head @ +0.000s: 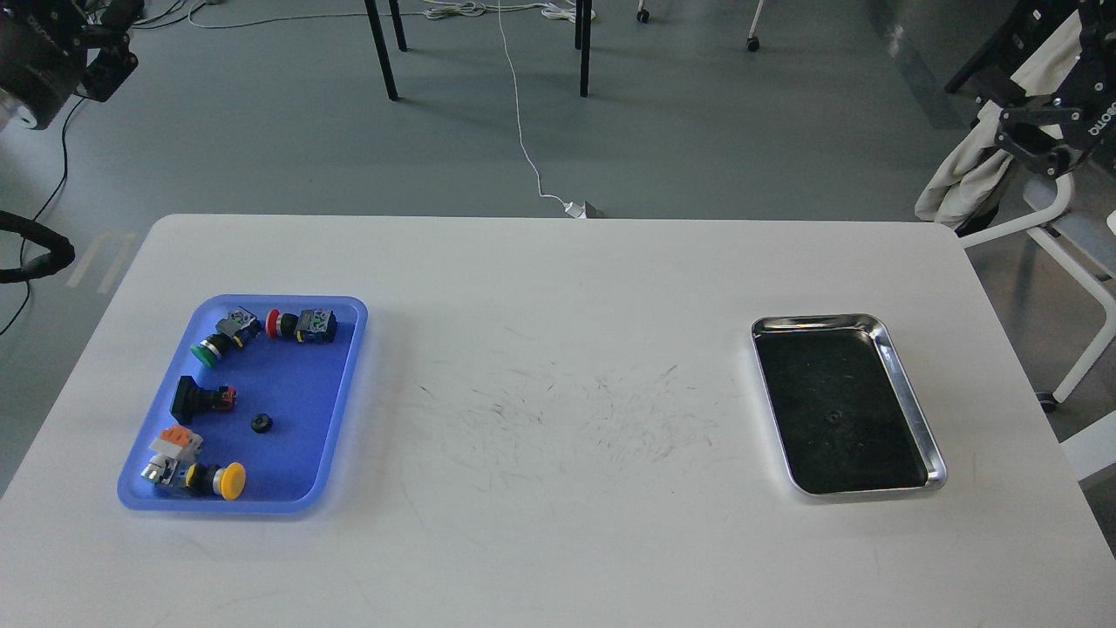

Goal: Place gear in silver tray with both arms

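The gear (261, 423) is small, black and round, and lies in the blue plastic tray (336, 384) on the left of the white table. The silver tray (907, 401) sits on the right of the table with a dark, empty bottom. My left gripper (109, 35) is at the top left corner, off the table and far behind the blue tray; it is partly cut off and I cannot tell its state. My right gripper (1011, 127) is at the top right, off the table's far right corner, its two fingers apart and empty.
The blue tray also holds several push-button switches: green (206, 351), red (273, 324), black (187, 397) and yellow (231, 481). A white chair with a beige coat (968, 166) stands right of the table. Table legs and cables lie on the floor behind.
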